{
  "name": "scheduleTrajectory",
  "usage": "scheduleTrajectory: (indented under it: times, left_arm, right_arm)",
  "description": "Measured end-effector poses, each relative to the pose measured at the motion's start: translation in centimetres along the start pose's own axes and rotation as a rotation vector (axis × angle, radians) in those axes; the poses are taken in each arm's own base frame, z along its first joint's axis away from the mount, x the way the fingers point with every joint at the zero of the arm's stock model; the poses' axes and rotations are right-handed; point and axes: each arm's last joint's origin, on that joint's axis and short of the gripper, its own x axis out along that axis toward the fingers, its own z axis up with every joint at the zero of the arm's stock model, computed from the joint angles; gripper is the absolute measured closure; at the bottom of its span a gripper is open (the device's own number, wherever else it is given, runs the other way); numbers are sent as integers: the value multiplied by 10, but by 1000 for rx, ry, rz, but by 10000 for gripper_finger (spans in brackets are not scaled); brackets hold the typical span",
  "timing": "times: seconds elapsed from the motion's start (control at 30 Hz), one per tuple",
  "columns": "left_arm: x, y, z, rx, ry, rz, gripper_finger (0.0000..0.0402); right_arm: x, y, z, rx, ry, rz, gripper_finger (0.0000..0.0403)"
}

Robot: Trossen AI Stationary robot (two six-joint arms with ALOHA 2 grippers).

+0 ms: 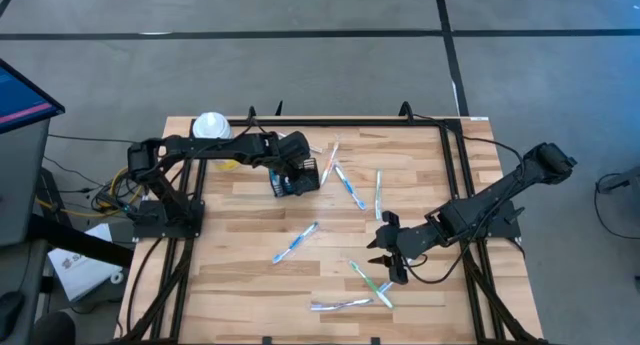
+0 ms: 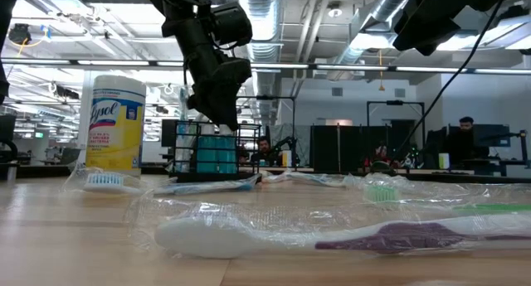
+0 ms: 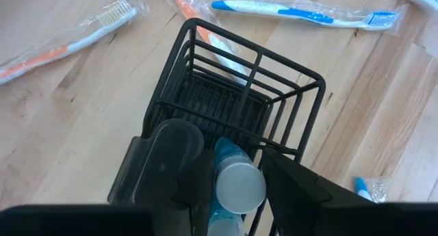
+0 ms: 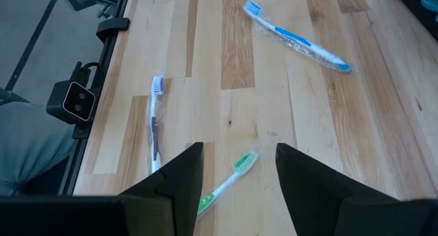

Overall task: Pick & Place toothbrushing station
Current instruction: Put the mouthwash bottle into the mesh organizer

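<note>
Left gripper (image 1: pixel 297 173) sits right over the toothbrushing station (image 1: pixel 297 175), fingers narrowed around a blue tube with a pale cap (image 3: pixel 237 185) standing in the caddy's near compartment. The caddy stands upright just beside the Lysol canister (image 2: pixel 115 124), the only readable label. Risk: the fingers snag the wire rim and tip the caddy. Right gripper (image 1: pixel 389 253) hangs well away from the caddy, open and empty, over a green toothbrush (image 4: pixel 226 183).

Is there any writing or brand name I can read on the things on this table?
"Lysol", in blue script on the yellow canister.
The smaller print under it is too blurred to read.
No readable text on the toothbrush wrappers or the black wire caddy.
</note>
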Motion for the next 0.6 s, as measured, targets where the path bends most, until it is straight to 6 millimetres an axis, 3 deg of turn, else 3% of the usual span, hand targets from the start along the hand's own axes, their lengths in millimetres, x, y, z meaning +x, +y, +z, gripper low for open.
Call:
scheduleTrajectory:
  times: [0.6]
  left_arm:
    - [-1, 0, 1, -4, -4, 0, 286]
  right_arm:
    - [0, 0, 0, 0, 1, 0, 230]
